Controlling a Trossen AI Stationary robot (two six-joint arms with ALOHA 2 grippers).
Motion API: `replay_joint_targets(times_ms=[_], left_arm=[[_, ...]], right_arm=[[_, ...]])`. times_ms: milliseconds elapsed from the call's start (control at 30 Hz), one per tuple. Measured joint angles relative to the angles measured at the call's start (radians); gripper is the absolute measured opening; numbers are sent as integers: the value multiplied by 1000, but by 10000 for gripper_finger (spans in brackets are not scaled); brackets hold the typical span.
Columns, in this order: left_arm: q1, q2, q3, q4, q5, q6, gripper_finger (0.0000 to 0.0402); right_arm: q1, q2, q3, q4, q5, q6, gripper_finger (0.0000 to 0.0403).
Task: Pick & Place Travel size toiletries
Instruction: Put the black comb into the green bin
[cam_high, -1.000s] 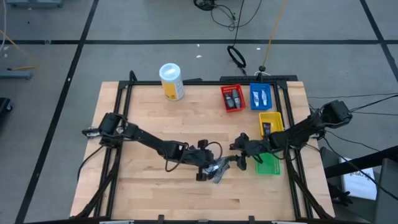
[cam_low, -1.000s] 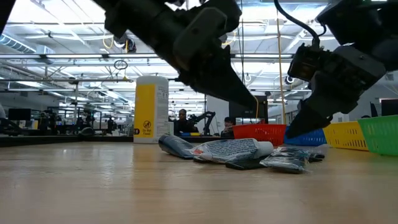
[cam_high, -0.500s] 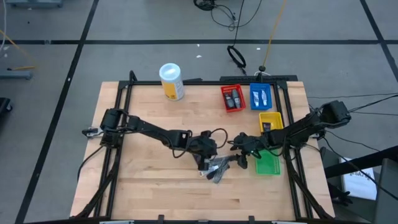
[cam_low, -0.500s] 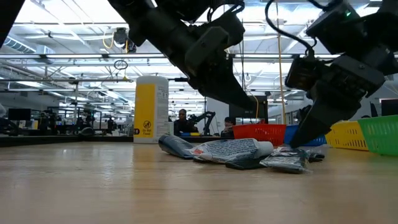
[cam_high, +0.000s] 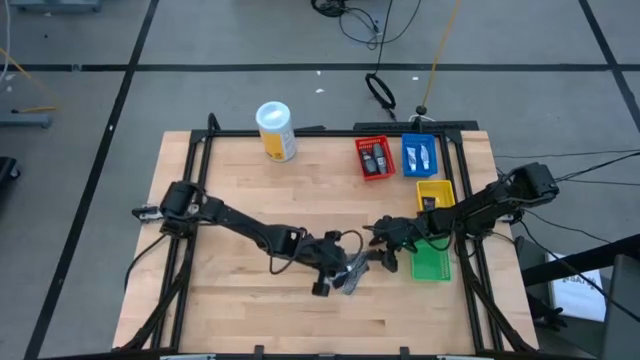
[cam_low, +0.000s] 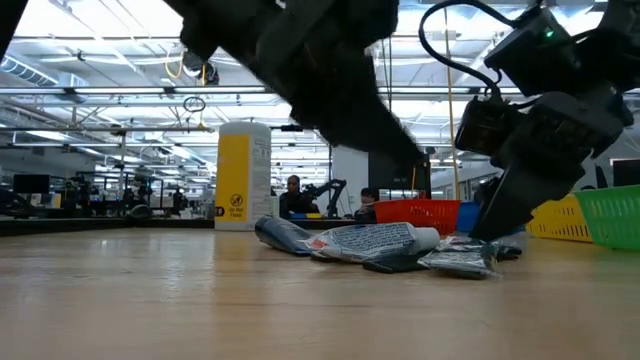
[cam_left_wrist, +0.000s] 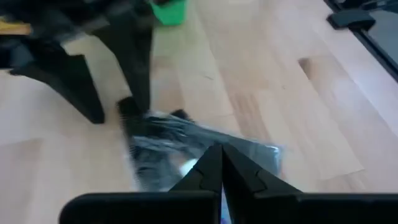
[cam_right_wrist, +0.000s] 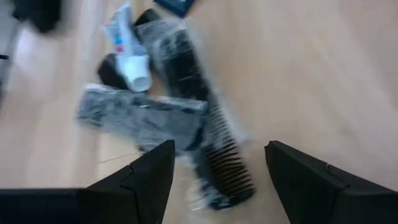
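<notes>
Here the toiletries pile (cam_high: 352, 270) lies between both grippers near the bench's middle; right gripper (cam_right_wrist: 219, 163) fingers apart, directly over it; left gripper (cam_left_wrist: 221, 163) pinched together.

A pale wooden table (cam_high: 230, 200) lies under the left claw (cam_high: 340, 278) and the right claw (cam_high: 385, 255). Around it is grey floor (cam_high: 80, 100) crossed by dark lines (cam_high: 130, 80). Well beyond the claws, past the table's far edge, black cables (cam_high: 350, 15) and a yellow cord (cam_high: 437, 50) lie on that floor. In the low view, far behind the claws, a big hall opens: bright ceiling lights (cam_low: 100, 60) on long beams, desks with screens (cam_low: 30, 185), and two people (cam_low: 292, 190) sitting far off.
</notes>
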Motion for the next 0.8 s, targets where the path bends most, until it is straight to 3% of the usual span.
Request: replay_joint_targets(times_ms=[233,600,800], left_arm=[[17,116,1,54,-51,-65,7],[85,134,1,52,-86,-109,3],[89,126,1,36,-112,-106,8]], right_arm=[[-13,8,1,-10,-130,67,242],[-13,9,0,-17,-131,58,210],[-51,10,-2,-38,-80,76,195]])
